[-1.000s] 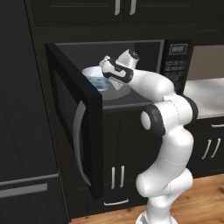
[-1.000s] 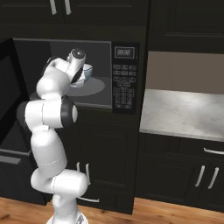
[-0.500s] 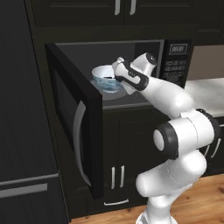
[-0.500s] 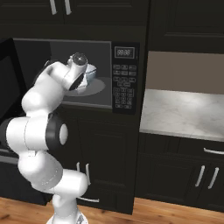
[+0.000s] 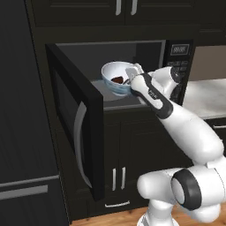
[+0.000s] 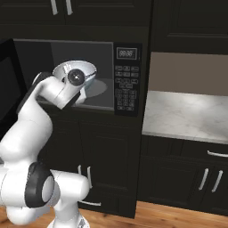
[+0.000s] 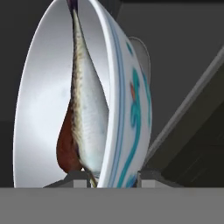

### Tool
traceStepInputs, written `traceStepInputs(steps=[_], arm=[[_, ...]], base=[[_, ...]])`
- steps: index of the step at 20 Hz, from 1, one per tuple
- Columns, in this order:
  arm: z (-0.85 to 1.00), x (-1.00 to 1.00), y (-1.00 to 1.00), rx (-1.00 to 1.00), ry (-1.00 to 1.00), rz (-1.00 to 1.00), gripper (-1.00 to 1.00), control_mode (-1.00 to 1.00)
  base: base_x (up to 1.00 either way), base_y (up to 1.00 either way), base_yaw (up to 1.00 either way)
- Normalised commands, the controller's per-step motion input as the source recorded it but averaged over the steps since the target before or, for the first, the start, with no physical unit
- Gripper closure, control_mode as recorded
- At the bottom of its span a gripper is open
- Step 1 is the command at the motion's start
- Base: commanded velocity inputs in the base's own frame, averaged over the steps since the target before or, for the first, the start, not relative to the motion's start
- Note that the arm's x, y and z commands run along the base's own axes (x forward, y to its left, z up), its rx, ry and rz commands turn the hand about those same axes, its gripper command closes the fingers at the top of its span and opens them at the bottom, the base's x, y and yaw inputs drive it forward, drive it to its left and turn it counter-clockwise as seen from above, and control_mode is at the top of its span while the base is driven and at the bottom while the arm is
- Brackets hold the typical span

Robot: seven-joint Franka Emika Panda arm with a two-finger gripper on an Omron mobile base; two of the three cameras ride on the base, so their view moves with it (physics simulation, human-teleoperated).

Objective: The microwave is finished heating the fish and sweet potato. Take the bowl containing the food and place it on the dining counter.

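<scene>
Gripper (image 5: 131,76) clamped on right rim of small white blue-patterned bowl (image 5: 115,78), held at mouth of open black microwave (image 5: 145,55); silvery fish (image 7: 87,109) inside.

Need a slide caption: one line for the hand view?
Jaws pinch the rim of the bowl, fish and a reddish piece inside.

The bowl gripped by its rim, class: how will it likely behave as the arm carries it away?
The bowl looks rigid and glazed, so probably slippery between the fingertips. Held by one rim edge, it may pivot or tip. The fish lies loose against the wall and could slide out.
</scene>
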Motion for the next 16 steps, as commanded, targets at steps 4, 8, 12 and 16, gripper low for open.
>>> traceStepInputs(steps=[4,8,12,16], arm=[[0.81,-1.00,-0.21,0.00,0.02,0.00,1.00,-1.00],[0.51,-1.00,-0.53,-0.01,0.14,0.00,1.00,-1.00],[0.06,-1.00,-0.62,-0.13,0.40,0.00,1.00,-1.00],[0.00,-0.94,-0.30,-0.08,0.08,0.01,1.00,-1.00]], base=[[0.00,0.00,0.00],[0.00,0.00,0.00],[0.00,0.00,0.00],[0.00,0.00,0.00]])
